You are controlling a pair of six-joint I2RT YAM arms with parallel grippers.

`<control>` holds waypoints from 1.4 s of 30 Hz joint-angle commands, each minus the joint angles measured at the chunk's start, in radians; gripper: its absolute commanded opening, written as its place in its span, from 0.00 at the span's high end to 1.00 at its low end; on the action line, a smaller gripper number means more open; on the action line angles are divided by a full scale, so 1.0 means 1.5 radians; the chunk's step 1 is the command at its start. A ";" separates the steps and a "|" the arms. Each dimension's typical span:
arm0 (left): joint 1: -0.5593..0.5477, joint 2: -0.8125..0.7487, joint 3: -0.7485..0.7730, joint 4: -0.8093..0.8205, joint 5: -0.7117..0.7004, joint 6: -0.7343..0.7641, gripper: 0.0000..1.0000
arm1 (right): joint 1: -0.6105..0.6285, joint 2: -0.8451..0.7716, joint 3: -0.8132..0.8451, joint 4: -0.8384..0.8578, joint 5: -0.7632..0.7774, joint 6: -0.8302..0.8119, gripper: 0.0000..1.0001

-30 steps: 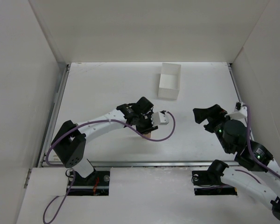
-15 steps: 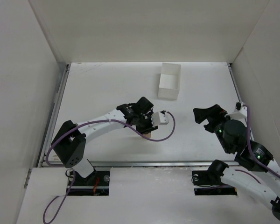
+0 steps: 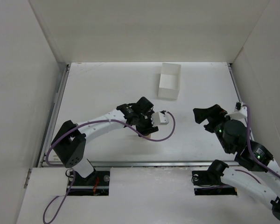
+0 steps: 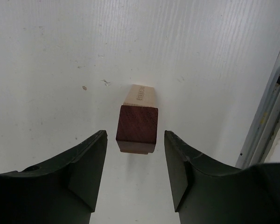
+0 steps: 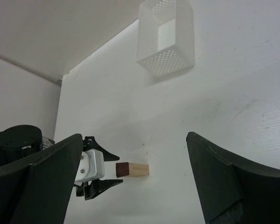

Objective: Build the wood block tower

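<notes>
Though invisible overhead, dark block (image 4: 136,122) below claw (image 4: 135,134)

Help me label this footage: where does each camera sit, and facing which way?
Top external: above and behind the robot, looking down at the table; left pincer, right pincer and white perforated basket show.
Left wrist: looks down between its own fingers at the dark reddish-brown block and tan block.
Right wrist: looks across the table, past its fingers, toward the left pincer.
Shared: both wrist views show the blocks.
</notes>
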 commanded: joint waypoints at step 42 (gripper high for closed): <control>-0.003 -0.111 0.021 0.014 0.021 -0.043 0.48 | -0.003 0.004 -0.007 0.005 -0.005 -0.022 0.02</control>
